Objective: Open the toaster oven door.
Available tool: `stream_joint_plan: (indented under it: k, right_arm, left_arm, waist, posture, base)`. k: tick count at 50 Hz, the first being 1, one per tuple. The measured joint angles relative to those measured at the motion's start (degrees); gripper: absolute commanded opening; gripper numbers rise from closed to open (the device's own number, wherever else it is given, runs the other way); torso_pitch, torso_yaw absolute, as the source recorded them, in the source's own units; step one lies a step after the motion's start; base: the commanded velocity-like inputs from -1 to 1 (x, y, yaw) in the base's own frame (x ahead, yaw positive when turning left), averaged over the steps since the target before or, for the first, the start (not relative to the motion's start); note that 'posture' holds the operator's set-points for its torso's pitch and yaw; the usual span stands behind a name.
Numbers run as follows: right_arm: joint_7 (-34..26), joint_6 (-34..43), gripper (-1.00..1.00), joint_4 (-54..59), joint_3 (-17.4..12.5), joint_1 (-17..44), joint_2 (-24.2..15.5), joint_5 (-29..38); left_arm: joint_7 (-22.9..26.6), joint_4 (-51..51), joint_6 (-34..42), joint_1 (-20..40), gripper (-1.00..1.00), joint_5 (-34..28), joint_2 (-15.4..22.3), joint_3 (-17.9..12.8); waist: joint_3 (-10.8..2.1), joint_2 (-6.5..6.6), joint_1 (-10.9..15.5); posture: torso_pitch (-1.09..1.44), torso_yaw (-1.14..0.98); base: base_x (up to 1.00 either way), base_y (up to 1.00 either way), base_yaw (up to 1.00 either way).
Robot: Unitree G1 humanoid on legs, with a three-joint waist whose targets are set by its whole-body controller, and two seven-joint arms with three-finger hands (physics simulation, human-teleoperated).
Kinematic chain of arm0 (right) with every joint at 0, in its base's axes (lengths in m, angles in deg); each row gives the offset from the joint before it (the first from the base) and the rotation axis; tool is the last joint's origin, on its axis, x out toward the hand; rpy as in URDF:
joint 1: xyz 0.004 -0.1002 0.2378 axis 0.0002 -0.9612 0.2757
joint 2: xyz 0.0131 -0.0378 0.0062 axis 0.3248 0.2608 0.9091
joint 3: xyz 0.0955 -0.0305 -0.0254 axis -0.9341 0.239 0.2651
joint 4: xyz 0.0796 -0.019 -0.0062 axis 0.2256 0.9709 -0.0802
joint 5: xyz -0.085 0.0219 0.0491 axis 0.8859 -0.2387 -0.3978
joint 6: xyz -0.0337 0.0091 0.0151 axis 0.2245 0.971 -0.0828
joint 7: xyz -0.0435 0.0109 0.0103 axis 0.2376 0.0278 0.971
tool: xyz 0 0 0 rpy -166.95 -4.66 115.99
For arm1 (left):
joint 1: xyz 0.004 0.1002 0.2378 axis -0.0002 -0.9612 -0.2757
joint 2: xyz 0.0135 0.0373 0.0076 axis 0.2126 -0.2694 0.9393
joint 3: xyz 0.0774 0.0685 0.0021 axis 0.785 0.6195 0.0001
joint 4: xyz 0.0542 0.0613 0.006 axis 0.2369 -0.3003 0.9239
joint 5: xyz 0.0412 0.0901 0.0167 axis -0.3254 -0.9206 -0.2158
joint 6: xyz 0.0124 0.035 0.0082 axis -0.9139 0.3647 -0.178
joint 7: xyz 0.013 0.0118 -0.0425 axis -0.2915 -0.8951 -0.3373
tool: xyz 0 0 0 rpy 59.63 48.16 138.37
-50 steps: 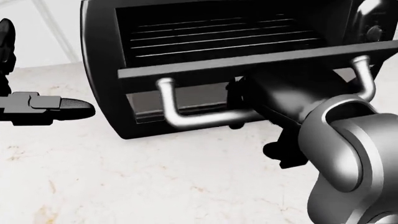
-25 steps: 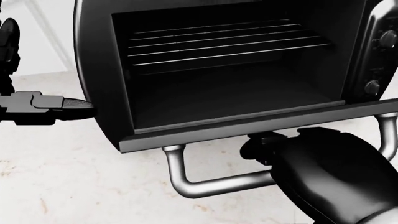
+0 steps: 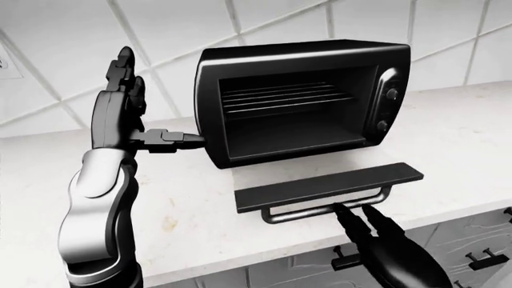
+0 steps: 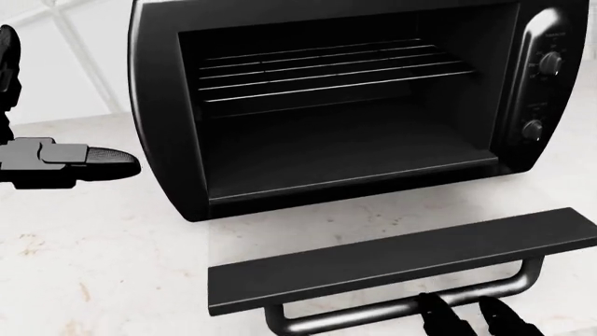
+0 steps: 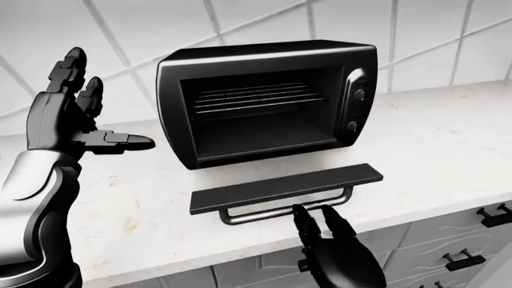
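Note:
The black toaster oven [image 3: 304, 60] stands on the white counter [image 3: 184, 210] with its cavity open and a wire rack [image 3: 280, 96] showing inside. Its door [image 3: 328, 186] lies folded down flat, with the metal handle [image 3: 308, 213] at its near edge. My right hand [image 3: 360, 216] comes up from the bottom of the view; its fingers [image 4: 439, 311] are stretched out straight with the tips at the handle bar, not closed round it. My left hand [image 3: 132, 114] is raised and open to the left of the oven, its thumb [image 4: 89, 159] pointing at the oven's left side.
Two knobs [image 3: 391, 94] sit on the oven's right panel. A tiled wall [image 3: 64, 36] rises behind the counter. Cabinet drawers with dark pulls [image 3: 488, 258] run below the counter edge at the bottom right.
The door has swung from half open down to flat. My right hand has gone down with the handle and its fingers now lie straight. The left hand has stayed put.

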Motion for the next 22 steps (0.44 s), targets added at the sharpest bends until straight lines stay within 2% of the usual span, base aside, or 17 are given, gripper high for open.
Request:
stream_joint_plan:
  k: [2,5,9,11,13,16,20,22]
  right_arm:
    - [-2.51,-8.22,1.0,-0.26,-7.48,0.27,5.4,-5.52]
    - [-7.56,-18.08,1.0,-0.06,-15.66,2.88,11.26,-12.55]
    - [-13.48,-24.81,1.0,-0.35,-23.46,5.42,13.47,-21.8]
    - [-16.46,-26.43,1.0,-0.29,-28.71,6.56,13.17,-27.3]
    - [-19.76,-26.55,1.0,-0.11,-33.86,9.47,11.47,-32.2]
    - [-22.14,-23.42,1.0,-0.05,-38.62,13.42,5.89,-37.9]
    - [-22.14,-17.4,1.0,-0.42,-40.16,14.78,-0.99,-42.34]
    - [-22.14,-13.06,1.0,-0.3,-41.46,16.25,-6.88,-43.87]
  left_arm:
    - [-0.05,-0.2,0.05,0.24,1.0,-0.08,0.05,0.09]
    - [-0.03,-0.31,0.07,0.59,1.0,-0.1,0.02,0.37]
    - [0.21,-0.3,0.05,0.7,1.0,0.07,-0.01,0.76]
    - [0.19,-0.54,0.01,0.72,1.0,-0.04,-0.01,0.72]
    - [0.16,-0.65,0.11,0.66,1.0,-0.17,-0.08,0.63]
    - [0.19,-0.67,0.04,0.52,1.0,-0.31,-0.25,0.89]
    - [0.29,-0.94,-0.18,0.55,1.0,-0.58,-0.4,1.06]
    - [0.37,-0.78,-0.13,0.47,1.0,-0.62,-0.41,0.96]
  waist:
    - [-0.03,0.06,0.04]
    - [0.07,0.13,0.01]
    - [0.2,-0.11,0.25]
    - [0.25,-0.33,0.33]
    - [0.3,-0.54,0.33]
    - [0.32,-1.02,0.49]
    - [0.35,-1.82,0.79]
    - [0.42,-2.18,0.91]
  posture:
    - [-0.35,0.0]
    - [-0.35,0.0]
    - [-0.35,0.0]
    - [-0.35,0.0]
    - [-0.35,0.0]
    - [-0.35,0.0]
    - [-0.35,0.0]
    - [-0.35,0.0]
  base:
    - [0.0,0.0,0.0]
    - [0.0,0.0,0.0]
    - [0.0,0.0,0.0]
    - [0.0,0.0,0.0]
    - [0.0,0.0,0.0]
    - [0.0,0.0,0.0]
    - [0.0,0.0,0.0]
    - [0.0,0.0,0.0]
